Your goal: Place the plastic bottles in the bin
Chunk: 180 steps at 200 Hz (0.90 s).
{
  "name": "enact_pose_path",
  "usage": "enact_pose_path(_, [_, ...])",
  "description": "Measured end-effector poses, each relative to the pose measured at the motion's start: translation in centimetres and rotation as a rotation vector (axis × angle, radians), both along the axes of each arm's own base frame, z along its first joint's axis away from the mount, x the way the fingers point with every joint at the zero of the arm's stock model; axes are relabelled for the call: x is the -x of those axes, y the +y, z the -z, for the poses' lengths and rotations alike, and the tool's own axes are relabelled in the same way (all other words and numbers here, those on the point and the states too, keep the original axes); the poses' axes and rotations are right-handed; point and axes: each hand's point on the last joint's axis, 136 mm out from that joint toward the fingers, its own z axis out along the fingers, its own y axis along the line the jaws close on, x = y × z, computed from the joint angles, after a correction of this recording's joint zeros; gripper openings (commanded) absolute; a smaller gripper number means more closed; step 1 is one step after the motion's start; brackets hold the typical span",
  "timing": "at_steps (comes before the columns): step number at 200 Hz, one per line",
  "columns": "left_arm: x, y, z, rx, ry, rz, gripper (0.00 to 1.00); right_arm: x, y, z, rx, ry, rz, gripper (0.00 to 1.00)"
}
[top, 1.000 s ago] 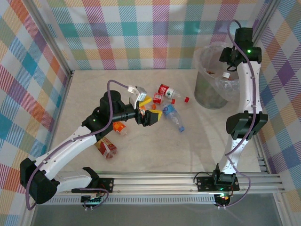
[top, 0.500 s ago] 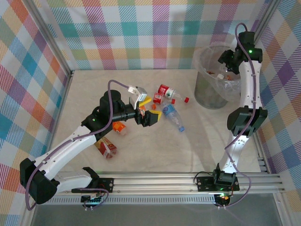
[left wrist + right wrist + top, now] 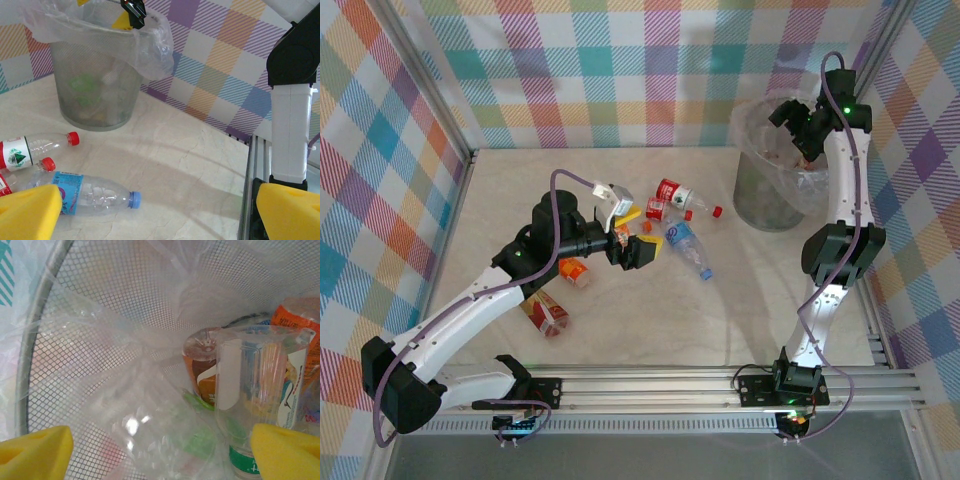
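1. Round grey wire-mesh bin, lined with a crinkly clear bag bunched over the rim.
2. Right gripper poised over the bin's mouth, its yellow foam pads spread wide and clasping nothing.
3. Inside the bin, below that gripper: a clear ribbed bottle, wide end up, green band at its lower end, apart from both pads. Beside it a brown-labelled bottle, round dimpled base up.
4. Left gripper well left of the bin, its blocky yellow fingers released wide and empty.
5. Left of the bin, on the pale marbled table: a dented blue-labelled bottle with a blue cap, lying flat. Nearer the bin, a smooth red-capped bottle with a white-and-red label.
6. Farther left of the bin: an orange-labelled bottle and a squashed red-brown bottle.
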Motion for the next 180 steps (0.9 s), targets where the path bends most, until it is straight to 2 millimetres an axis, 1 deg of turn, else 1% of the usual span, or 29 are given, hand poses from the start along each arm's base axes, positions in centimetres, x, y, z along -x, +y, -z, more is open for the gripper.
enact_pose_path(41, [0.0, 0.0, 0.0, 0.000, -0.001, 0.000, 1.00, 0.1, 0.3, -0.4, -0.010, -0.007, -0.013, 0.92])
enact_pose_path(67, [0.0, 0.0, 0.0, -0.005, -0.010, 0.002, 1.00, 0.7, 0.7, -1.4, -0.008, -0.030, -0.046, 0.91])
enact_pose_path(94, [0.1, 0.1, -0.1, -0.012, -0.029, 0.007, 1.00, 2.6, 1.4, -3.2, 0.017, -0.070, -0.093, 0.92])
enact_pose_path(129, [0.3, 0.2, -0.2, -0.021, -0.051, 0.012, 1.00, 5.6, 2.5, -6.4, 0.076, -0.171, -0.169, 0.91])
enact_pose_path(153, [0.5, 0.4, -0.2, -0.031, -0.064, 0.016, 1.00, 7.7, 4.5, -7.9, 0.128, -0.242, -0.257, 0.91])
enact_pose_path(169, [0.5, 0.6, -0.3, -0.037, -0.078, 0.011, 1.00, 9.0, 6.7, -8.5, 0.166, -0.280, -0.339, 0.91])
enact_pose_path(180, [0.6, 0.8, -0.3, -0.048, -0.086, 0.003, 1.00, 10.0, 8.6, -8.9, 0.194, -0.302, -0.405, 0.91])
